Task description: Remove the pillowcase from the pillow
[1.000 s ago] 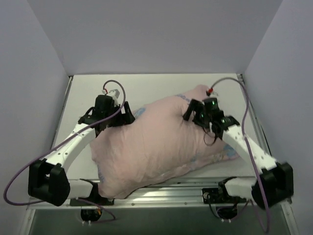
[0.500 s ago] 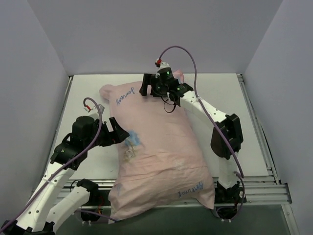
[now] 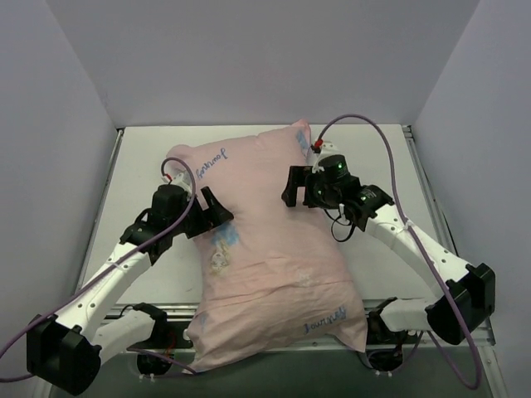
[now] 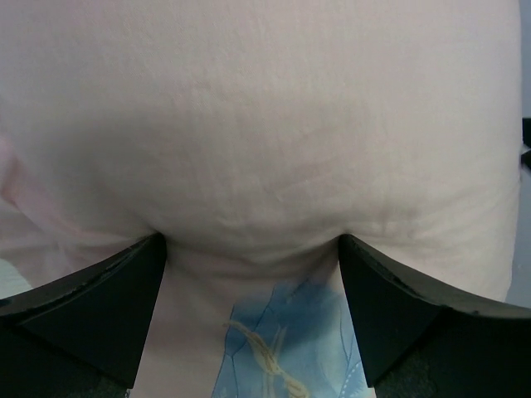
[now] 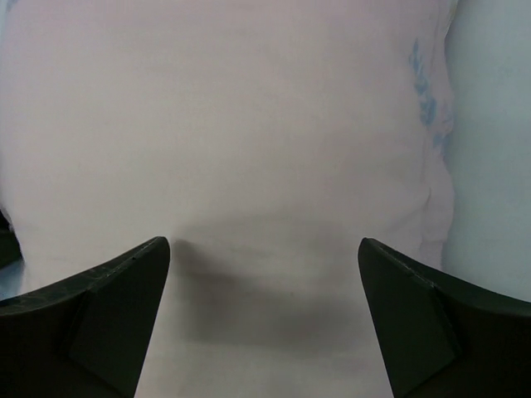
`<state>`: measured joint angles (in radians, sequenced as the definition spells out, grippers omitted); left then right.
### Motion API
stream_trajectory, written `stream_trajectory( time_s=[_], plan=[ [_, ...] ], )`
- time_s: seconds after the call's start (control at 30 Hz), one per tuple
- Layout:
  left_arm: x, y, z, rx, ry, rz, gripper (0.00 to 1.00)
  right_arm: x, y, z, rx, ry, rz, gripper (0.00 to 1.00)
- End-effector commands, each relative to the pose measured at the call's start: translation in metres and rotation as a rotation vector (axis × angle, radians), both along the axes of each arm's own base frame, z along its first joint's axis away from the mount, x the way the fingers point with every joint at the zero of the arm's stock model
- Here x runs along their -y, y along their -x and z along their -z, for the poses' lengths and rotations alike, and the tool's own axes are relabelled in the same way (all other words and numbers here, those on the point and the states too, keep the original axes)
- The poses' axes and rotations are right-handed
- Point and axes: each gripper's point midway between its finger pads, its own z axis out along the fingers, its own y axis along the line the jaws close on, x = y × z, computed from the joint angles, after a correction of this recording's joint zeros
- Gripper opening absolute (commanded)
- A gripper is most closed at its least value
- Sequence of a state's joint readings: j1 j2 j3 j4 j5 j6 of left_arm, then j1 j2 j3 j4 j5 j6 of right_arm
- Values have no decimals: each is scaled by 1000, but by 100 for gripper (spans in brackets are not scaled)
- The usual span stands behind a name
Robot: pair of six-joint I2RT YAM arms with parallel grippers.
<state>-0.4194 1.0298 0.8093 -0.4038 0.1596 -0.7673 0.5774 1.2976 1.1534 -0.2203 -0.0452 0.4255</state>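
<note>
Pink pillowcase covers pillow entirely; we press left hand and move right hand just above, both spread wide, likely seeking fabric.

Pillowcase lengthwise on table
</note>
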Motion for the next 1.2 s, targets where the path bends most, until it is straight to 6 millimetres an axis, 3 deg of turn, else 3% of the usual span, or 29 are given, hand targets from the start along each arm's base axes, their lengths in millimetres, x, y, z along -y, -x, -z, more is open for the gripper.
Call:
stream_trajectory(
  time_s=[0.0,0.17,0.2,0.23,0.27,0.3,0.33,0.37,0.4,0.43,0.47,0.5,0.53,0.57,0.6,0.63,0.67,0.7,0.77,0.8,0.87,0.9,0.97,1.0,1.03,1.07,1.1,1.13,1.17],
  plan=[
    [11,-10,-5,39,94,-34,94,-17,24,51,-128,2,-145,91],
    [-7,9,18,-5,99,-131,94,-61,7,66,-128,-70,-294,91],
    [-13,18,22,-9,105,-153,94,-71,1,84,-160,-58,-321,90],
    [-18,22,25,-10,102,-170,94,-85,-10,72,-134,-75,-353,90],
    [-22,26,19,16,112,-184,94,-97,-14,72,-126,-67,-380,90],
    [-28,30,24,6,101,-210,94,-105,-23,91,-143,-33,-404,90],
    [-31,32,29,3,95,-217,94,-122,-41,69,-83,-51,-423,89],
    [-33,33,29,8,96,-224,94,-131,-49,67,-68,-51,-436,89],
    [-39,30,30,21,72,-246,94,-139,-60,86,-92,-28,-443,89],
    [-40,26,26,34,66,-253,94,-146,-69,85,-82,-28,-449,89],
    [-41,22,29,27,43,-260,94,-158,-89,58,-11,-40,-449,89],
    [-44,14,26,50,19,-264,94,-161,-98,77,-37,-7,-447,89],
    [-44,8,23,59,8,-258,94,-165,-108,76,-22,6,-448,89],
    [-40,-2,15,65,-3,-248,94,-171,-128,47,54,9,-424,89],
    [-38,-9,9,89,-27,-219,94,-170,-134,61,27,48,-409,89],
    [-35,-13,3,98,-39,-197,94,-169,-142,54,48,68,-396,89],
    [-31,-25,-18,132,-45,-184,94,-169,-147,46,60,80,-382,89],
    [-32,-24,-23,144,-95,-147,94,-166,-151,26,87,86,-363,89],
    [-28,-25,-42,184,-131,-95,94,-159,-148,6,120,92,-341,89],
    [-28,-24,-64,234,-161,-57,94,-145,-143,-12,156,97,-294,90],
    [-20,-16,-84,293,-189,6,94,-127,-137,-28,181,95,-222,92],
    [-19,-12,-97,335,-218,40,94,-105,-129,-40,199,120,-149,93],
    [-5,-1,-107,380,-248,108,94,-79,-119,-48,195,128,-46,95],
    [0,4,-109,401,-272,148,94,-62,-108,-71,227,108,-3,96],
    [6,6,-117,429,-278,170,94,-46,-100,-53,193,141,43,96],
    [25,14,-114,437,-285,237,94,-29,-96,-51,176,141,87,96],
    [33,13,-115,465,-313,261,94,-11,-86,-68,186,89,148,97],
    [41,14,-119,488,-327,279,94,1,-80,-68,178,72,182,97],
    [54,12,-112,487,-364,307,94,16,-71,-46,129,81,209,97]
  ],
)
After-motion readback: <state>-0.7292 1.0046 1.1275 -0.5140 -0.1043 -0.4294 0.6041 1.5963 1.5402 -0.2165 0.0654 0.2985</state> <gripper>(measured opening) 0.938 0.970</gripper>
